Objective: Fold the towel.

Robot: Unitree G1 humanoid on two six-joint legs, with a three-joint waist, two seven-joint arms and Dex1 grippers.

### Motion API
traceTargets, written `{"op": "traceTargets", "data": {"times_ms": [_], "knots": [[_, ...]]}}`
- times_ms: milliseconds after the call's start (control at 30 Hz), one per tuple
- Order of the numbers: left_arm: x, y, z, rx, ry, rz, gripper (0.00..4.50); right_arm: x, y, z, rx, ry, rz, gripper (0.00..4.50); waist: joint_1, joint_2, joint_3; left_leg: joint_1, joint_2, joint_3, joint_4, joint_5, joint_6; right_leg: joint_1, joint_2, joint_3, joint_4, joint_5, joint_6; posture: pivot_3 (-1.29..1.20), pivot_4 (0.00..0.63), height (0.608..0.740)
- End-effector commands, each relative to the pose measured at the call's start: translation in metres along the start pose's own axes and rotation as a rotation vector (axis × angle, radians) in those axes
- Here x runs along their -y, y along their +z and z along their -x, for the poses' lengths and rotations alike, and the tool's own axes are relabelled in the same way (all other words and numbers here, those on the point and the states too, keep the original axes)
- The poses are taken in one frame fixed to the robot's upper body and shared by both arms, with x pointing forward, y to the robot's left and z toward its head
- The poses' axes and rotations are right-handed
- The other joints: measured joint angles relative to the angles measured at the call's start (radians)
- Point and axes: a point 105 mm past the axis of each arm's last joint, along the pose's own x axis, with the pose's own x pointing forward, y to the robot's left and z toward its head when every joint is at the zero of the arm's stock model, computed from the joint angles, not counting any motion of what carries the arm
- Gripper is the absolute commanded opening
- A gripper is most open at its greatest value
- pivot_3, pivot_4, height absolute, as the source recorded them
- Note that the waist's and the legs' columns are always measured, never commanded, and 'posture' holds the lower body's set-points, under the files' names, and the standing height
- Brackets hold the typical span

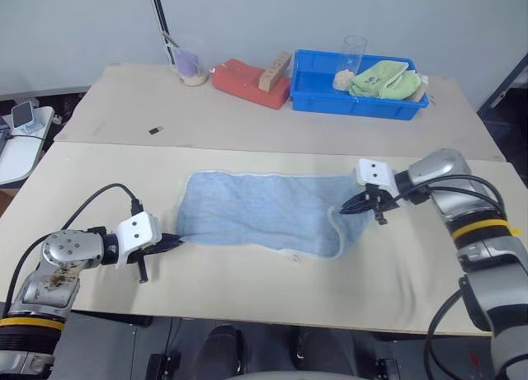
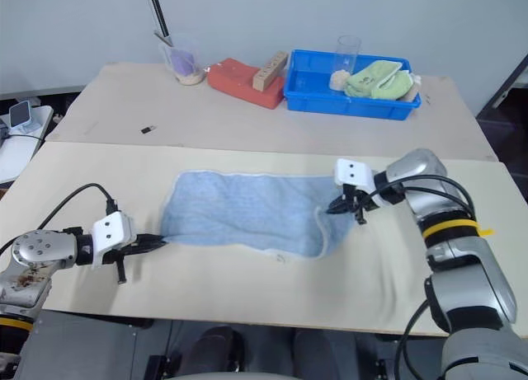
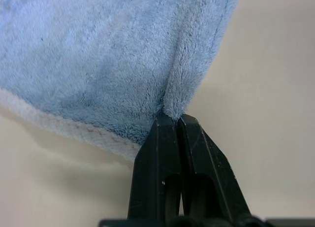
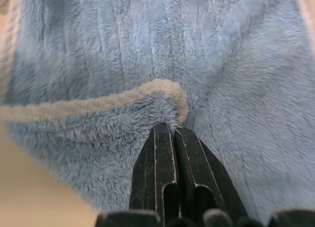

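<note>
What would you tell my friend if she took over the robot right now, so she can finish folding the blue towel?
Left gripper: shut on the towel's left end.
Right gripper: shut on the towel's right edge, at the hem.
The towel lies spread across the near table, long side running left to right, the right end a bit rumpled.
Behind, on the far table: a blue bin with a lime-green cloth in it, and a red-orange block beside it. Leave those alone.
Done: both ends are gripped.
Left: a fold already shows at the right end. Probably lift one end over to the other, lay it flat, and let go.
</note>
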Motion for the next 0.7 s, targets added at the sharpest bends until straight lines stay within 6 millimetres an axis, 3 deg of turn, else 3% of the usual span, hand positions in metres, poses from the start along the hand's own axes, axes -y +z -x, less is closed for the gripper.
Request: {"op": "traceTargets", "data": {"times_ms": [33,267,367,467,700], "knots": [[-0.011,0.011,0.017,0.021,0.037,0.007,0.0,-0.001,0.008,0.029,0.034,-0.055,0.01,0.04,0.0,0.0,0.0,0.0,0.0,0.0,0.0,0.0,0.0,0.0,0.0,0.0,0.0,0.0,0.0,0.0,0.15,0.675],[-0.022,0.02,0.032,0.043,0.051,0.077,0.0,-0.006,0.011,0.062,0.122,-0.16,-0.117,0.04,-0.003,0.0,0.0,0.001,0.0,0.0,0.0,0.0,0.0,0.0,0.001,0.0,0.0,-0.001,0.0,0.0,0.15,0.675],[-0.018,0.019,0.029,0.039,0.018,0.078,0.0,-0.021,0.002,0.05,0.095,-0.14,-0.137,0.04,-0.003,0.0,0.0,0.001,0.0,0.0,0.0,0.0,0.0,0.0,0.001,-0.001,0.0,-0.001,0.0,0.0,0.15,0.675],[-0.013,0.025,0.021,0.057,-0.008,0.074,0.0,-0.034,0.006,0.036,0.122,-0.105,-0.17,0.04,-0.003,0.0,0.0,0.001,0.0,0.0,0.0,0.0,0.0,0.0,0.001,-0.001,0.0,-0.001,0.0,0.0,0.15,0.675],[-0.006,0.029,0.015,0.056,-0.024,0.053,0.0,-0.041,0.014,0.032,0.101,-0.108,-0.066,2.36,-0.007,0.0,0.0,0.001,0.0,0.0,0.0,0.0,0.0,0.001,0.001,0.0,0.0,-0.003,0.003,0.0,0.15,0.675]]}}
